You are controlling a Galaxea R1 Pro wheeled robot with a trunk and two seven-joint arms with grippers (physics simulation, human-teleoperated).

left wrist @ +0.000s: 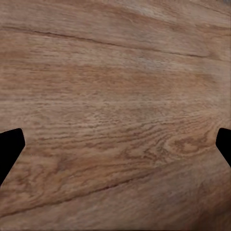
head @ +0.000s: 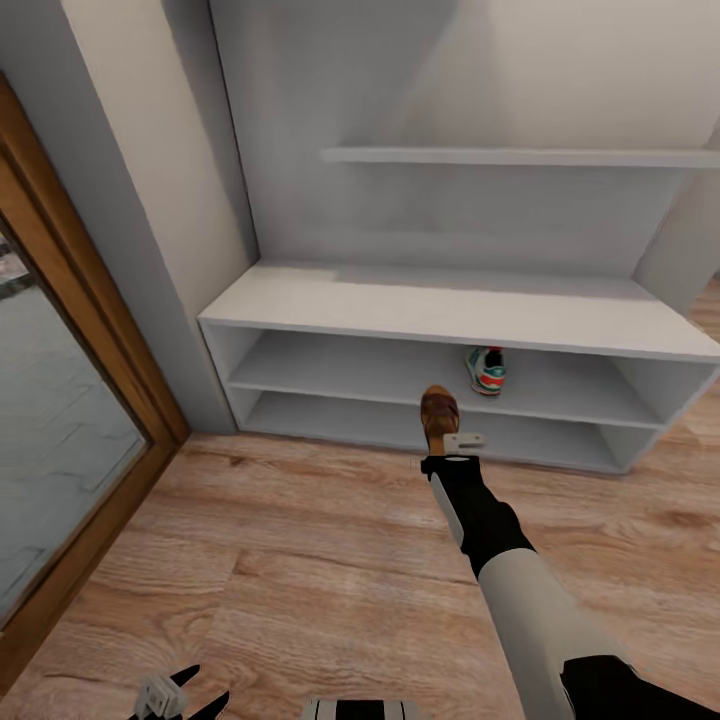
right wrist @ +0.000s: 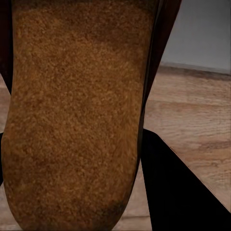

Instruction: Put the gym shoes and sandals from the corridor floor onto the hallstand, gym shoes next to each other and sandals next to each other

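The left gripper (head: 180, 693) hangs idle near the corridor floor (head: 300, 560), its fingers (left wrist: 9, 149) spread wide. Farther out, the right gripper (head: 452, 440) pinches one sandal (head: 439, 415), toe aimed at the hallstand (head: 450, 310), likely for shelving beside the gym shoe (head: 487, 369) on its middle shelf

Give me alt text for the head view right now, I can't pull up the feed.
The right arm reaches toward a low pale-grey shoe rack, its right gripper holding a brown sandal just in front of the lower shelves. One white gym shoe already sits on the middle shelf. The left gripper hangs low over the wood floor.
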